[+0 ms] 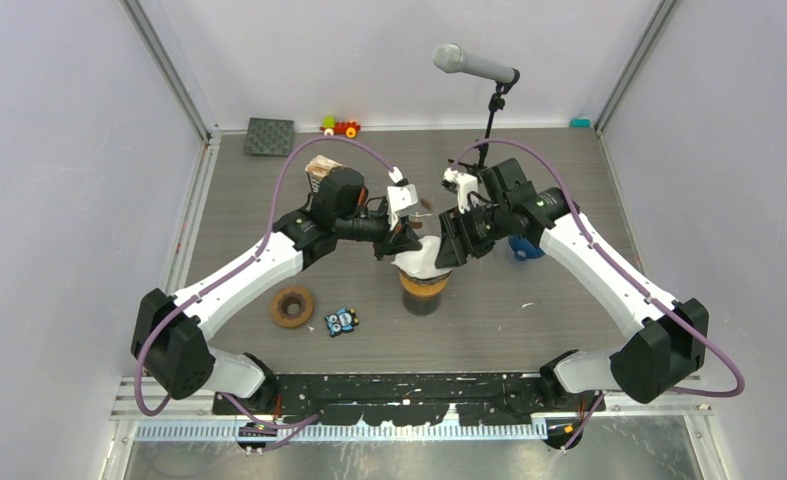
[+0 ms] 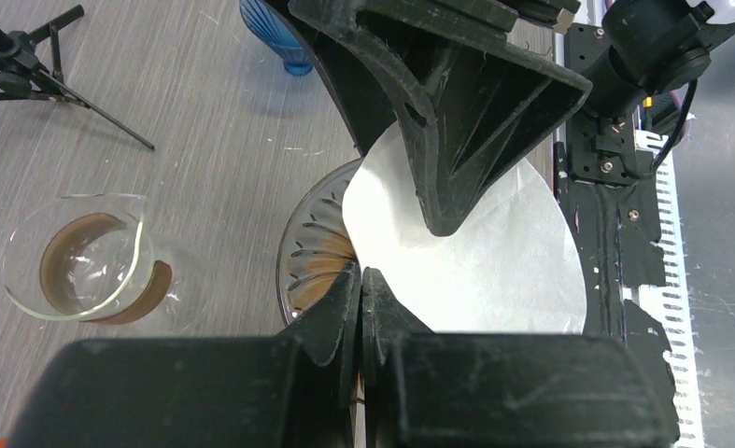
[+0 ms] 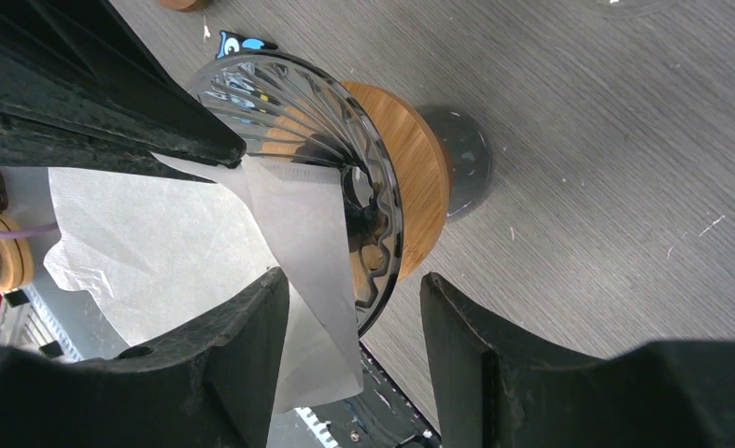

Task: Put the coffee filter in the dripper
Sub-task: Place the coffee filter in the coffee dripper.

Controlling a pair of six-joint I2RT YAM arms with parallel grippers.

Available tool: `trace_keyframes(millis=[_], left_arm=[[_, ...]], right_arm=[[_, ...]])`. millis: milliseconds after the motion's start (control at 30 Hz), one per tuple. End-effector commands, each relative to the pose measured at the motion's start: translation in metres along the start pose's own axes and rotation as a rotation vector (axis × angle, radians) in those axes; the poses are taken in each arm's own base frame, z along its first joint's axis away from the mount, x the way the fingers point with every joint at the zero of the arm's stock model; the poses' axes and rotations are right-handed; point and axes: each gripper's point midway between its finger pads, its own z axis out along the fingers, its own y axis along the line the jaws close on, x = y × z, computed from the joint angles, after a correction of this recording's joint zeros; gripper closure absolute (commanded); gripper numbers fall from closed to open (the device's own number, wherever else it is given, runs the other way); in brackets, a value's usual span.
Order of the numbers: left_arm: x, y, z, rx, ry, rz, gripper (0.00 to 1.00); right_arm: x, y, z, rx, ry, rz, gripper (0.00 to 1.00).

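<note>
left gripper [image 2: 361,280]: pinched shut on the edge of the coffee filter [image 2: 494,271]
right gripper [image 3: 352,289]: jaws wide apart, straddling a filter fold and the dripper rim, not squeezing anything
coffee filter: held spread over the dripper [image 3: 279,103], covering part of its mouth, not seated
dripper: upright mid worktop [image 3: 606,140]

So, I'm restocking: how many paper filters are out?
1: the coffee filter, pinched in the left fingers, over the dripper. Another could be hidden behind it.
</note>
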Motion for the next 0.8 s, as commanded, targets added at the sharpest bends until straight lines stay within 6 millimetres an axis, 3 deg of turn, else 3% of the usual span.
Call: trace_keyframes(millis=[0, 500, 767], left_arm=[[-0.018, -0.004, 0.0, 0.027, -0.036, 0.049, 0.98], [-0.02, 0.0, 0.003, 0.021, -0.031, 0.053, 0.97], [-0.03, 0.008, -0.004, -0.043, -0.027, 0.056, 0.71]], right_arm=[[-0.025, 0.008, -0.011, -0.01, -0.075, -0.031, 0.42], [-0.022, 0.003, 0.002, -0.022, -0.041, -0.002, 0.52], [-0.022, 0.004, -0.001, -0.021, -0.05, -0.006, 0.53]])
